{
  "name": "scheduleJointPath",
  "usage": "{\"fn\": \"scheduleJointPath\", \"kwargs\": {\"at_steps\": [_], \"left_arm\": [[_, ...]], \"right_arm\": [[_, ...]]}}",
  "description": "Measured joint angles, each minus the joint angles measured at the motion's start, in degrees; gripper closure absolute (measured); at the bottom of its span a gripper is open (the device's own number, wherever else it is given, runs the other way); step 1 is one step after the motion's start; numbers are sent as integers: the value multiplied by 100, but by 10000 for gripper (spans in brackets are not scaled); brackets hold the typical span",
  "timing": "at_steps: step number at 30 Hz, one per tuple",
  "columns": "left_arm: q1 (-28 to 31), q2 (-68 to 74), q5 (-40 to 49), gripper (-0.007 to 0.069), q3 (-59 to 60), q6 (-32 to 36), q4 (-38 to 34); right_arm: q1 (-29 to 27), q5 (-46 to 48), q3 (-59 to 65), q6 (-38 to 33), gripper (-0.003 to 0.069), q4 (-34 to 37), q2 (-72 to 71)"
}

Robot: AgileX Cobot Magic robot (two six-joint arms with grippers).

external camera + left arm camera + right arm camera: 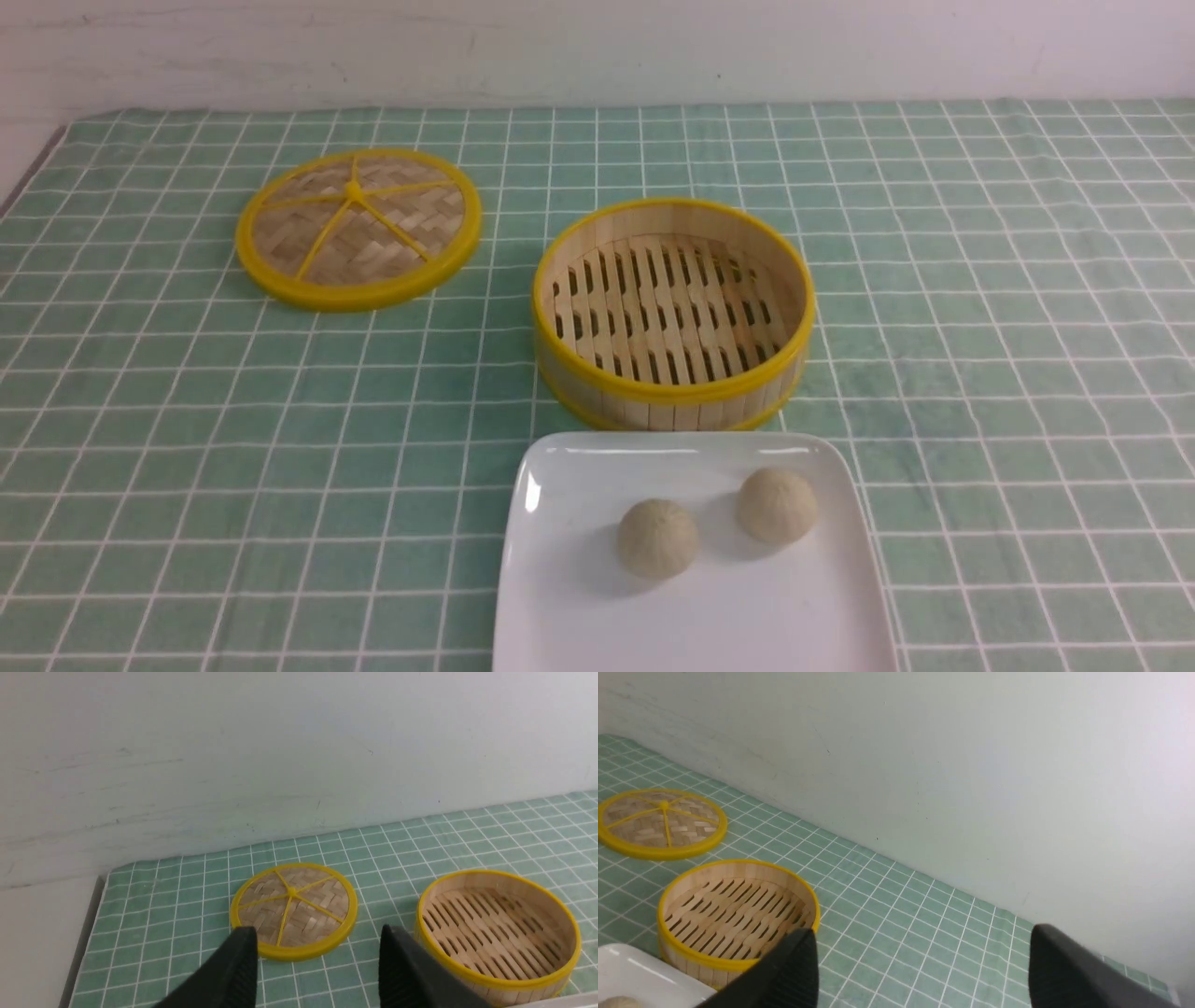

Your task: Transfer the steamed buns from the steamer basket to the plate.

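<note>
Green cotton-like tablecloth [187,420], checked in thin white lines, soft and slightly rippled; it carries all we list.

Large glossy white plate [579,616], square with rounded corners, hard and smooth, at 6 o'clock of the basket, their rims near touching. Both buns lie on it.

Round bamboo steamer basket [672,392], with an upright slatted wall, a slotted floor and yellow rims. We find it empty.

Flat woven bamboo lid [358,229], yellow-rimmed with yellow spokes, lies on the cloth at 10 o'clock of the basket, well apart from it.

Two small round cream-white steamed buns, matt and faintly pleated. The first bun [657,538] sits mid-plate; the second bun [776,505] is just beside it at 2 o'clock, not touching. Being round, they have no long axis to align with.

Left gripper [318,933]: black ribbed fingers spread apart, nothing between them, facing the lid and basket.

Right gripper [924,931]: black fingers spread wide and empty. Its camera catches the plate corner and a sliver of bun, so we judge this arm the nearer to the buns.

Neither claw shows in the front view. We judge the transfer not yet done, with both buns still to pick.
</note>
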Motion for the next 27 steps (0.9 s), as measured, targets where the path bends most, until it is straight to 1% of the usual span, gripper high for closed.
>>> {"fn": "scheduleJointPath", "kwargs": {"at_steps": [4,7,11,15,21,27], "left_arm": [[0,-66,64,248,251,18,-60],[0,-66,47,248,563,18,-95],[0,-66,-329,248,993,23,-250],[0,-66,-745,248,1233,23,-356],[0,-66,-1265,248,1423,23,-463],[0,-66,-1346,248,1448,23,-468]], "right_arm": [[0,-11,578,0,74,64,-525],[0,-35,1112,0,74,242,-989],[0,-246,1860,-98,74,681,-1668],[0,-462,2323,-129,74,907,-2116],[0,-578,3034,-129,74,1008,-2583],[0,-615,3569,-129,74,1143,-2754]]}}
